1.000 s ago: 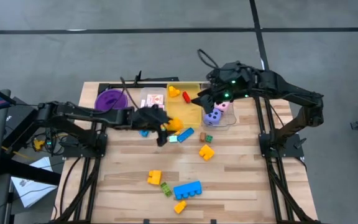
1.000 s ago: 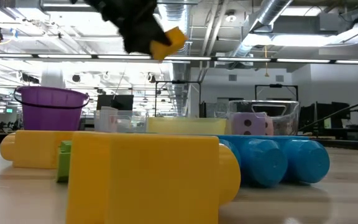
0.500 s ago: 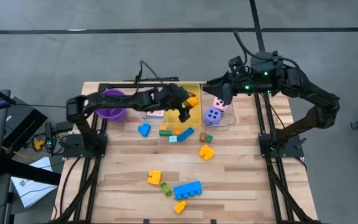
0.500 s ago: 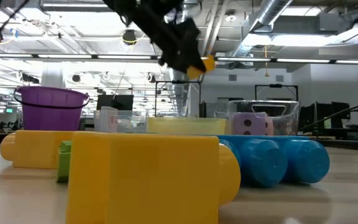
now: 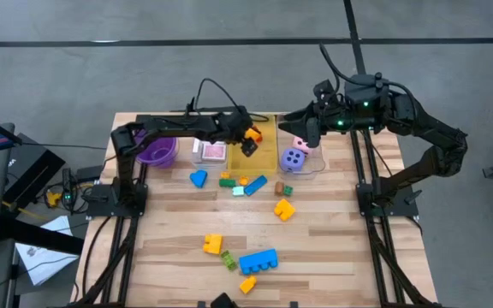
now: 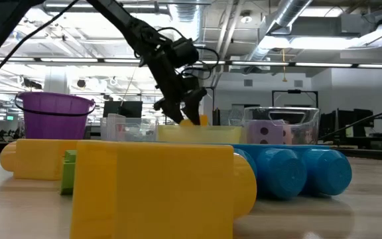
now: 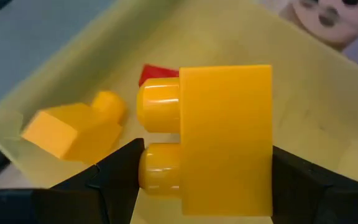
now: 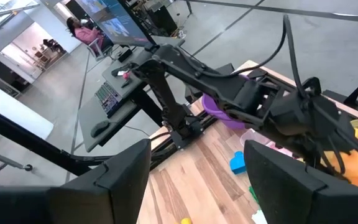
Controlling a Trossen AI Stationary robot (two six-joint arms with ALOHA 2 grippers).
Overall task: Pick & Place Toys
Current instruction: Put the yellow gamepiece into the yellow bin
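Note:
My left gripper is shut on a yellow-orange block just above the yellow bin; it also shows in the low view at the bin's rim. A yellow block and a red block lie in that bin. My right gripper is open and empty above the clear bin's far edge. That bin holds the pink die and the purple die. Several blocks lie on the table, among them a large blue one. My left gripper pinches the yellow-orange block between its two fingers. One finger is at the ends of the block's two studs, the other on the opposite flat face. The fingers slant down from the table's left. The block hangs clear above the bin's floor.
A purple bowl stands at the far left, with a clear bin of cards beside it. Loose blocks lie mid-table and near the front edge. Blocks fill the low view's foreground.
My left gripper has carried the yellow-orange block from above mid-table toward the far edge and the right, then down to the yellow bin's rim, staying shut on it. My right gripper has drawn back a little toward the right edge.

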